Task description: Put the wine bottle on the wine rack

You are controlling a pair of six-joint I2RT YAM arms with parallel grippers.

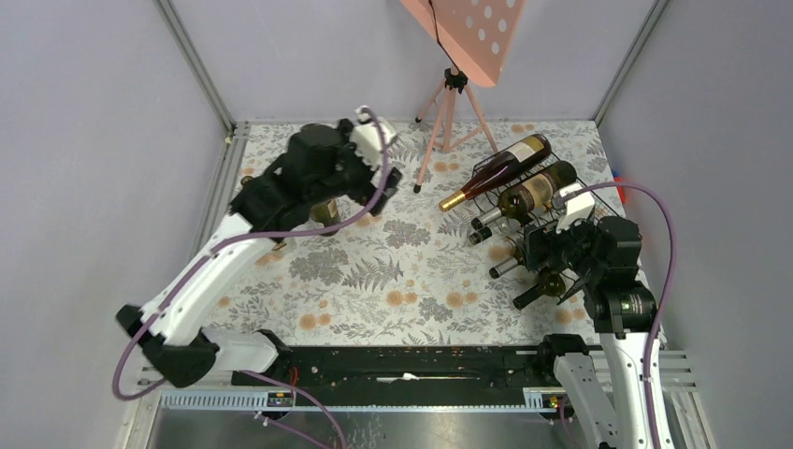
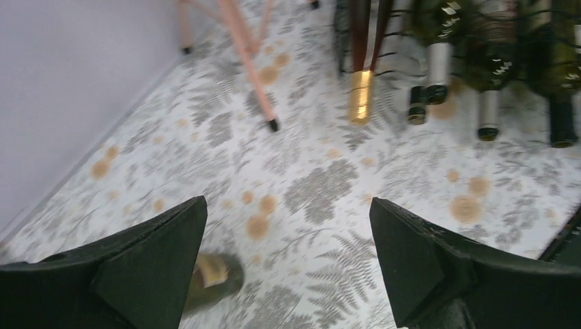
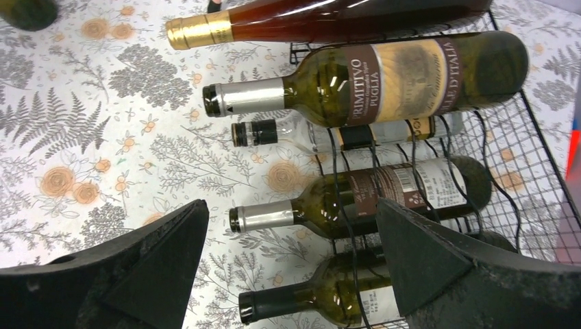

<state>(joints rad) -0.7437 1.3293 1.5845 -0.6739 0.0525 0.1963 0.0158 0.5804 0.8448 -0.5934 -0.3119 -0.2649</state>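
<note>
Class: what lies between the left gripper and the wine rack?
Between left gripper and wine rack: one pink tripod leg, otherwise bare floral cloth; top external view.

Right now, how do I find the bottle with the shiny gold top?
Find the black wire rack on the right side of the flowery table. The bottle lies on the rack's top row, nearest the pink tripod. Only it has a gold cap and reddish-brown body; the other bottles have silver or black caps.

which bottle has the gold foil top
The reddish bottle lying topmost on the rack; the other racked bottles have silver or black tops.
</note>
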